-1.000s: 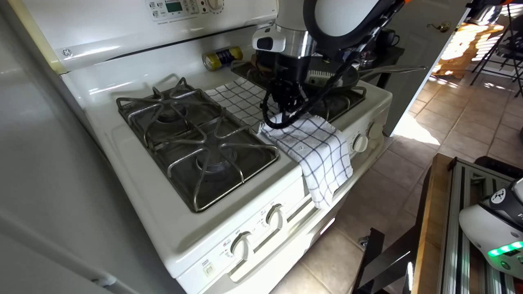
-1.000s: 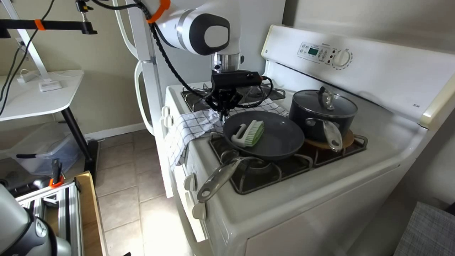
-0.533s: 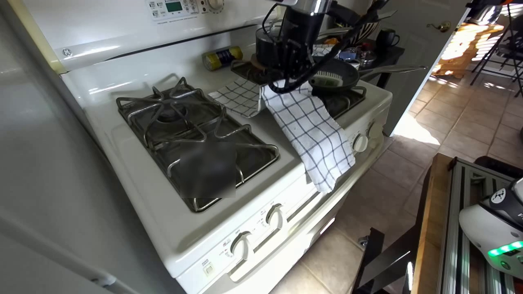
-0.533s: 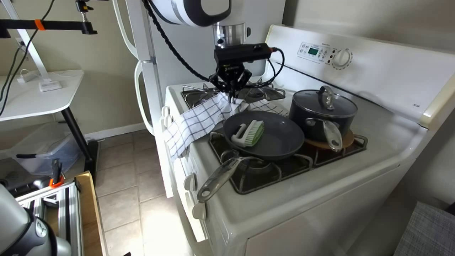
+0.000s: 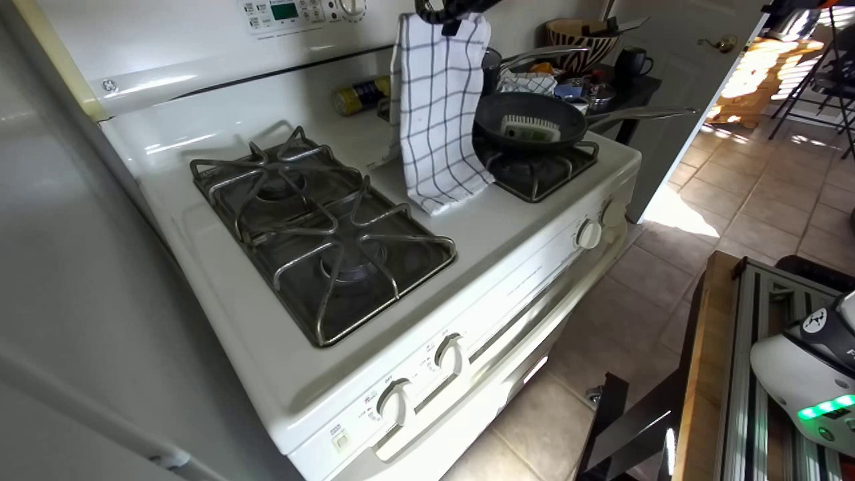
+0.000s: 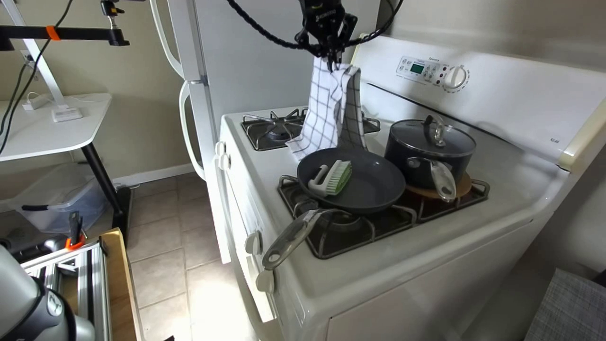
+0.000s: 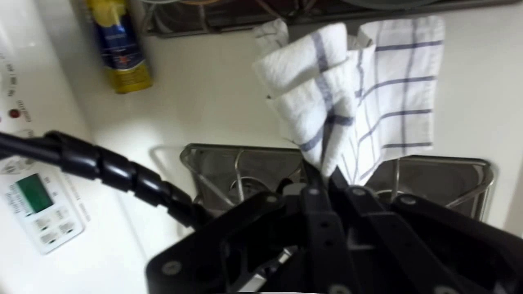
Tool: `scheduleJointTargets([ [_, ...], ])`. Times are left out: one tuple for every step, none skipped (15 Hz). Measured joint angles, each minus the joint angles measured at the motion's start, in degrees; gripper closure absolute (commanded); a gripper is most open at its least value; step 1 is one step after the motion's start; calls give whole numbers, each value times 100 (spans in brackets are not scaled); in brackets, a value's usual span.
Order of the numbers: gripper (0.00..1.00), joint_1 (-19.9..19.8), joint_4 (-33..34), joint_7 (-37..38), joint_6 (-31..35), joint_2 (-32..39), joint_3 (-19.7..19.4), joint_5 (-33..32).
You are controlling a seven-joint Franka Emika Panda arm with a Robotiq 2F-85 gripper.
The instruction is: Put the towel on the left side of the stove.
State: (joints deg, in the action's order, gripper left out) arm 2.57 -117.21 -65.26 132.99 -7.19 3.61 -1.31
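Observation:
The white towel with its dark grid hangs in folds from my gripper over the middle of the stove; it shows in both exterior views and the wrist view. My gripper is shut on the towel's upper part in an exterior view and the wrist view. The towel's lower end hangs at the strip between the two burner grates; I cannot tell whether it touches. The white stove has a bare left grate, which also shows in an exterior view.
A dark pan holding a green-white brush sits on the right grate, handle past the front edge. A lidded pot stands behind it. A yellow-blue can lies by the back panel. A fridge stands beside the stove's left.
My gripper has risen with the towel and moved toward the back panel. The towel's end has left the stove's front edge, and the towel now hangs down.

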Motion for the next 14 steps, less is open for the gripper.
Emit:
scheduleJointTargets([
  [100,0,168,0,-26,-5,-19,0],
  [100,0,326,-6,-62,-5,-34,0],
  [99,8,464,-38,-103,-6,-47,16],
  [99,27,587,-114,-168,-6,-59,63],
  [99,45,662,-163,-221,-6,-67,95],
  [99,57,703,-181,-248,-5,-69,103],
  [99,66,712,-193,-253,-3,-70,106],
  [100,71,712,-203,-253,2,-73,107],
  [100,72,712,-211,-253,8,-73,107],
  [100,74,712,-174,-253,16,-73,103],
  [100,79,714,-88,-242,29,-67,94],
  [100,89,743,38,-199,60,-57,68],
  [100,102,810,185,-140,114,-46,23],
  [100,111,928,344,-78,191,-31,-41],
])
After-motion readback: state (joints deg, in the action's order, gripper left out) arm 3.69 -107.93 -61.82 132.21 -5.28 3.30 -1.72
